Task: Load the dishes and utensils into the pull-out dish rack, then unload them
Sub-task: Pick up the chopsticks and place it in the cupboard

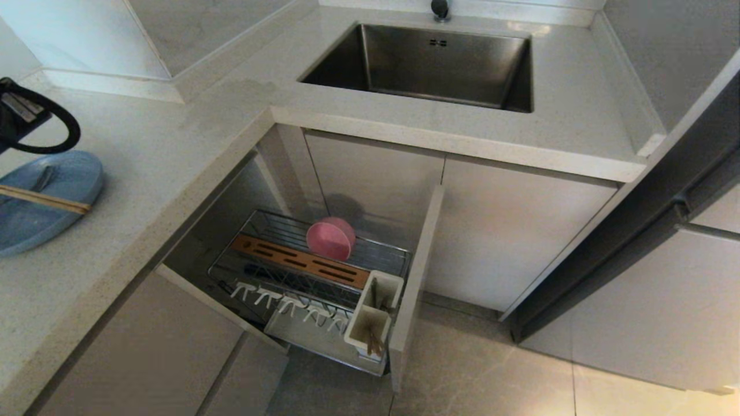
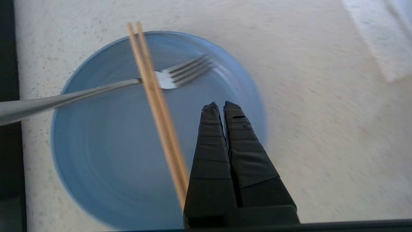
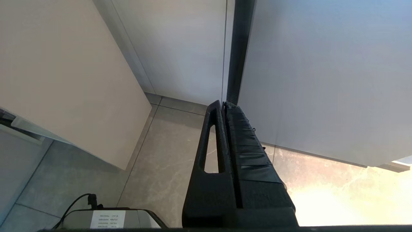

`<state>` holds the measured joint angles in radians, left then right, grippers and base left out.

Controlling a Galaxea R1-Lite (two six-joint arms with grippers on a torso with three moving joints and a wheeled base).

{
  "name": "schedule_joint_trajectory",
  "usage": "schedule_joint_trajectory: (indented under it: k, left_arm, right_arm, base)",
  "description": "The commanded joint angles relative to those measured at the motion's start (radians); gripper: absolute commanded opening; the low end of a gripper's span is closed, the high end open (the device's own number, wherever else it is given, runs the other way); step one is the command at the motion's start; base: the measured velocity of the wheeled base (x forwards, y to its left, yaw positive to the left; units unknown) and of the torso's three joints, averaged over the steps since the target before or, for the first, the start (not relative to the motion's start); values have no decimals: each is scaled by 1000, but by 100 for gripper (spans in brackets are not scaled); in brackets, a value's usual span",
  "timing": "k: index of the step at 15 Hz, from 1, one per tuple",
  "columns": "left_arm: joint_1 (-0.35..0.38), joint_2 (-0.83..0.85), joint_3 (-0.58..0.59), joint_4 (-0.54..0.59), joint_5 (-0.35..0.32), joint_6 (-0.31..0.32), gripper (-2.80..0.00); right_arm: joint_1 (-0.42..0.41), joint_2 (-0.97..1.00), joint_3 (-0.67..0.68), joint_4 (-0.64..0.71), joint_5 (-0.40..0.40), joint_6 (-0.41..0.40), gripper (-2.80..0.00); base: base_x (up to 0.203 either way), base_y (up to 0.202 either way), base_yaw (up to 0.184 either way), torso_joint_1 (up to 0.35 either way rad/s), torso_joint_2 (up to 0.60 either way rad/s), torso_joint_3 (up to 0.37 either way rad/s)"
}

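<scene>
The pale-blue plate [image 1: 52, 231] [image 2: 112, 154] lies on the counter at the far left. A pair of wooden chopsticks [image 1: 46, 199] [image 2: 154, 96] lies across it, over a silver fork [image 2: 96, 88]. My left gripper [image 2: 222, 104] hangs shut and empty above the plate's rim, beside the chopsticks and apart from them. Only a piece of my left arm [image 1: 23, 115] shows at the head view's left edge. The pull-out dish rack [image 1: 277, 222] stands open under the counter, and the pink bowl [image 1: 330, 238] leans on edge in it. My right gripper [image 3: 223, 103] is parked, shut and empty, over the floor.
The steel sink [image 1: 404, 58] is set in the counter behind the rack. The rack's beige front panel [image 1: 416, 289] juts out over the floor, with white utensil cups [image 1: 376, 312] just inside it. A wooden slotted strip [image 1: 300, 261] and white prongs [image 1: 289, 303] cross the basket.
</scene>
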<state>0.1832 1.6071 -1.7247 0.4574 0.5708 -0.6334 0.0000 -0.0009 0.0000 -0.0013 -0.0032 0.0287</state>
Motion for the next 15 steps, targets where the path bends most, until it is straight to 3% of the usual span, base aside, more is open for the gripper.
schedule_joint_trajectory:
  k: [1,3,6,15]
  left_arm:
    - [84,25,6,4,-78,-16,-280]
    - [110,32,28,6,-124,-60,-280]
    - [119,31,31,25,-209,-70,-280]
    - [125,31,41,47,-212,-125,-280]
  right_arm:
    - [0,-1,0,0,0,0,-280]
    - [0,-1,0,0,0,0,-280]
    - [0,-1,0,0,0,0,-280]
    - [0,-1,0,0,0,0,-280]
  base:
    - [0,0,0,0,0,0]
    - [0,0,0,0,0,0]
    - [0,0,0,0,0,0]
    - [0,0,0,0,0,0]
